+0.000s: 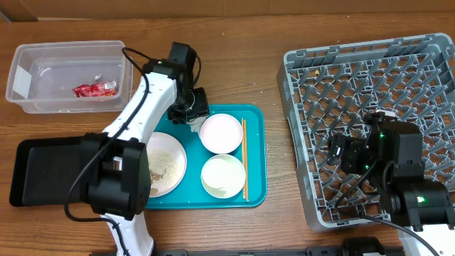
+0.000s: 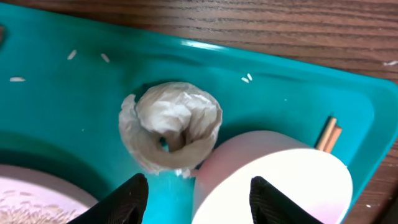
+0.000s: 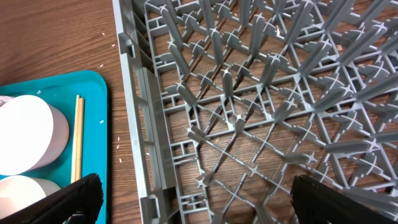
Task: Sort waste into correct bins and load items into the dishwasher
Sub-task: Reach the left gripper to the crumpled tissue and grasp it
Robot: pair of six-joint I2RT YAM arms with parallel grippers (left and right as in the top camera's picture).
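Observation:
The crumpled white tissue point(image 2: 171, 127) lies on the teal tray point(image 2: 280, 87), just ahead of my left gripper point(image 2: 199, 199). That gripper is open, with nothing between its black fingers point(image 2: 127, 202). A white bowl point(image 2: 273, 180) sits right beside the tissue, with the chopsticks point(image 2: 328, 134) past it. From overhead, two bowls point(image 1: 221, 133) point(image 1: 223, 176), the rice-strewn plate point(image 1: 165, 163) and the chopsticks point(image 1: 244, 158) are on the tray. The red wrapper point(image 1: 94, 89) lies in the clear tub point(image 1: 67, 53). My right gripper point(image 3: 199, 205) hangs wide open and empty over the grey dish rack point(image 3: 249, 93).
The black tray point(image 1: 43, 171) lies at the left, below the clear tub. Loose rice grains point(image 2: 71, 55) dot the teal tray. The left arm point(image 1: 142, 107) reaches across the plate's upper left side. The dish rack point(image 1: 370, 121) fills the right of the table.

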